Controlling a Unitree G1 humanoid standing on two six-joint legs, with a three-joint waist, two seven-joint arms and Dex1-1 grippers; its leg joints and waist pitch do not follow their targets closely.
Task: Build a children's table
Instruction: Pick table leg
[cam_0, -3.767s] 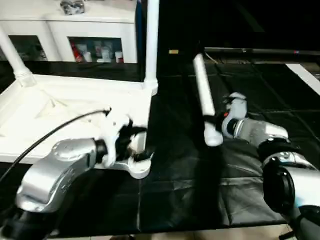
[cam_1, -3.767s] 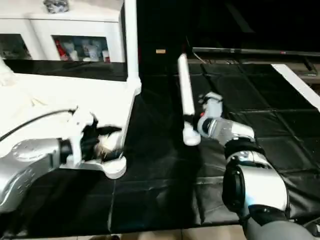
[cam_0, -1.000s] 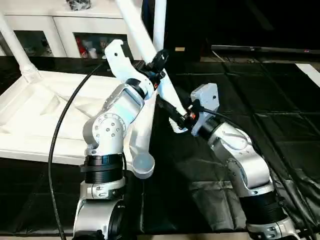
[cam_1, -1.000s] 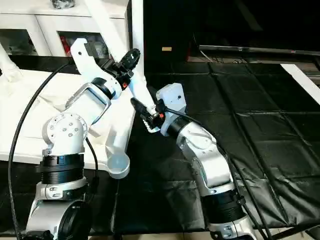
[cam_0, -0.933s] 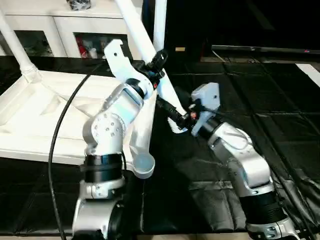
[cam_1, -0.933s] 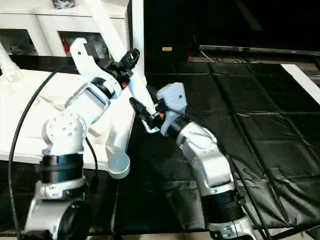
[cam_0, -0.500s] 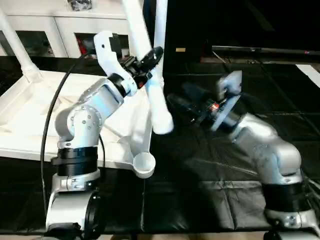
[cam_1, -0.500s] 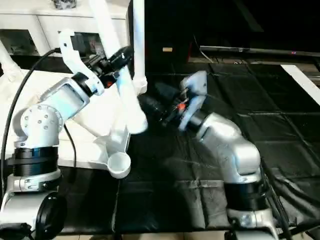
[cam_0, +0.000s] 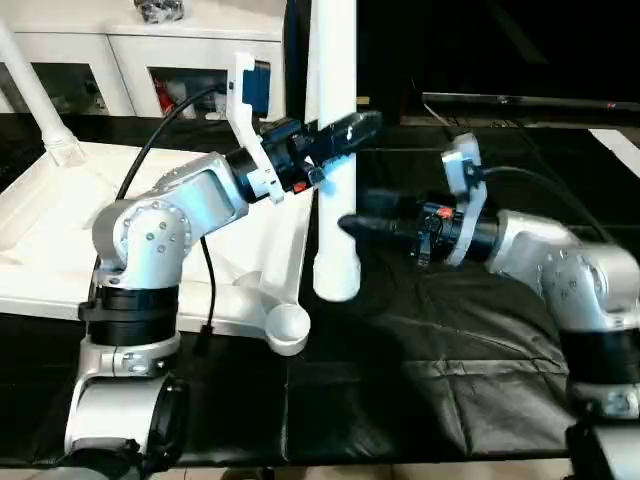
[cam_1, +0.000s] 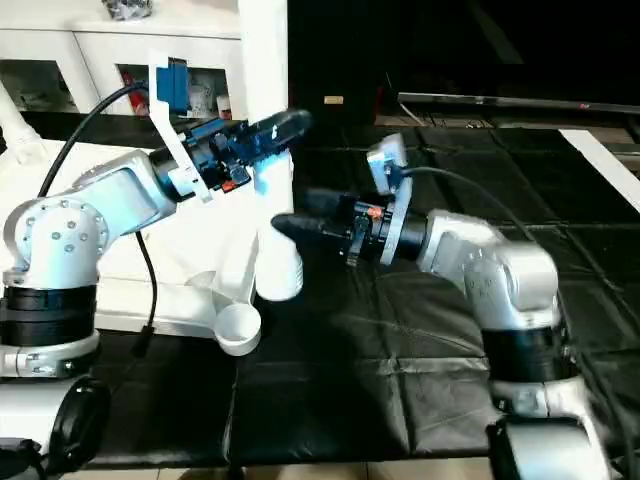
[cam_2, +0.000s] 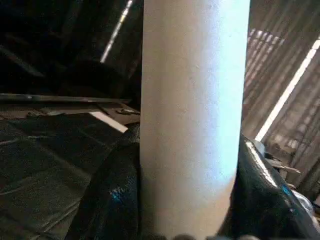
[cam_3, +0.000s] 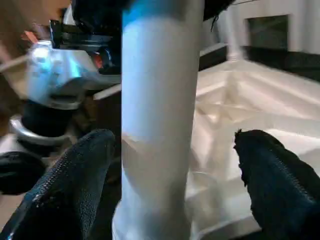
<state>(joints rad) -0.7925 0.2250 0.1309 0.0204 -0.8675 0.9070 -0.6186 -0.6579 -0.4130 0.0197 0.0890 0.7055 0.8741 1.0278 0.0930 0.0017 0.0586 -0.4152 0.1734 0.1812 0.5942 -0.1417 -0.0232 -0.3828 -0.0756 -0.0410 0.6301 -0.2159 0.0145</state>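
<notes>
Between the left gripper's (cam_0: 345, 135) clamped fingers a table leg (cam_0: 335, 200) hangs upright, to the right of the empty corner socket (cam_0: 289, 325); right gripper (cam_3: 172, 165) waits spread wide.

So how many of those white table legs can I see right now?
3. One leg is upright in the left gripper, one stands in the tabletop's far-left corner socket, and one is partly hidden behind the held leg. A fourth may be hidden.
</notes>
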